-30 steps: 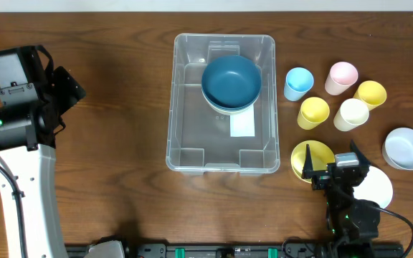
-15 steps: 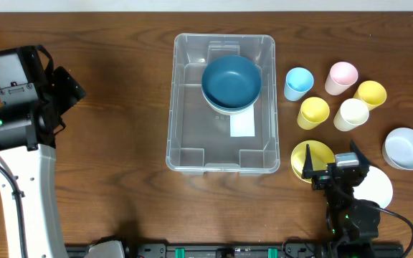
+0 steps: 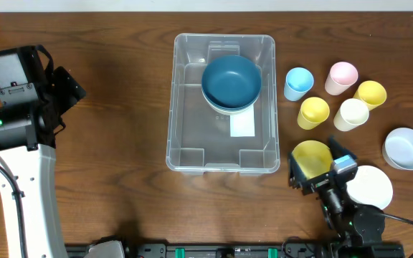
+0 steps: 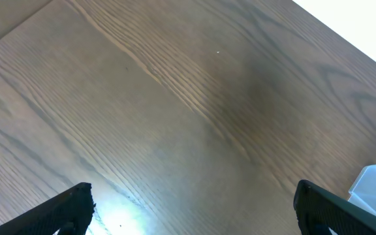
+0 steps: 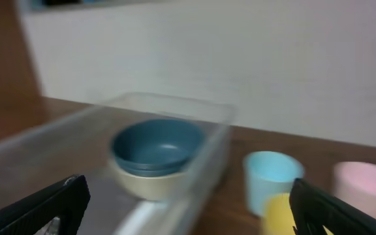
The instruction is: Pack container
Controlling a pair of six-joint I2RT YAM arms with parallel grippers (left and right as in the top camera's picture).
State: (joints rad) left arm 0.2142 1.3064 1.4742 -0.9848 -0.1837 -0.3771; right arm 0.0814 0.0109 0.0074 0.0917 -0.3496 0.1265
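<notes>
While the container [image 3: 175, 107] sits mid-table [image 3: 120, 43] with only 2 nested bowls in its far half, a blue bowl [image 3: 231, 77] inside a pale bowl [image 3: 225, 110], packing looks barely begun. The near half of the bin shows just its white label.

Loose items lie to its right: 5 cups [image 3: 313, 112], a yellow dish [image 3: 311, 152], a white plate [image 3: 373, 188] and a grey-blue bowl [image 3: 406, 148].

The right gripper [image 3: 315, 172] hangs over the near edge of the yellow dish, fingers spread wide, nothing between them. Contact with the dish can't be told from overhead. Its wrist view is blurred and looks across at the bin and cups, not down.

The left gripper [image 4: 191, 203] is parked well apart at the far left over bare wood, fingers also wide apart and empty.

Step in hand, as a guess: right arm lining up on its next pick, most likely a cup.

The next move takes the gripper away from the dish to the cup, then a close. The cups lie to the right of the bin, so the lift must clear the rim before placing in the near half.
</notes>
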